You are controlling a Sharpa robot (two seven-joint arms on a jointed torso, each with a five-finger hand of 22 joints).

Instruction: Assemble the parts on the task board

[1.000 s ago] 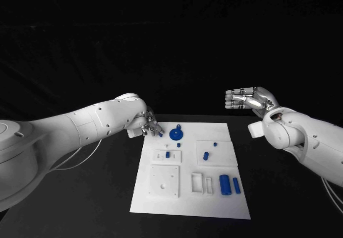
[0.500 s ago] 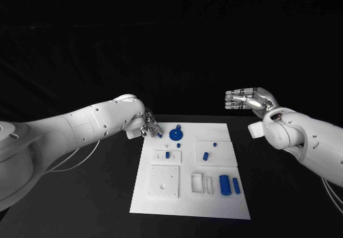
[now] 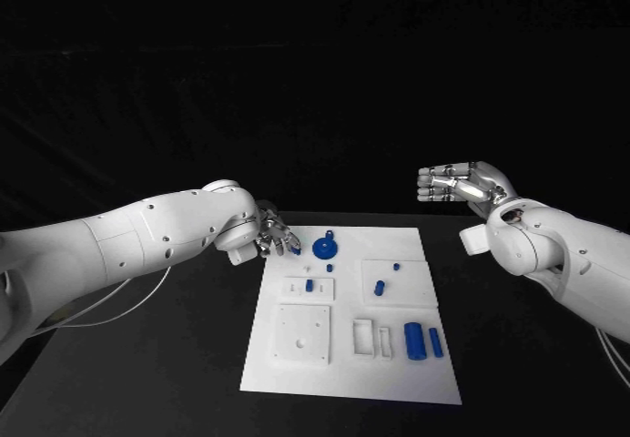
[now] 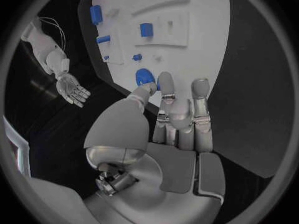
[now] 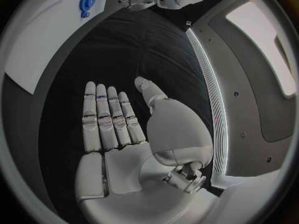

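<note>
the white task board point(image 3: 394, 364) is laid flat in the middle of the black table point(image 3: 157, 364), with small blue parts spread over it. the left hand point(image 3: 273, 238) is held at the board's far left corner, fingers point(image 4: 167, 87) closed on a small blue peg, their tips just beside a round blue disc point(image 3: 326, 248) that lies on the board. the right hand point(image 3: 455, 185) is raised well off to the board's right, palm open, fingers straight and side by side, nothing in it. a blue cylinder point(image 3: 413, 340) is seen lying near the board's near right part.
</note>
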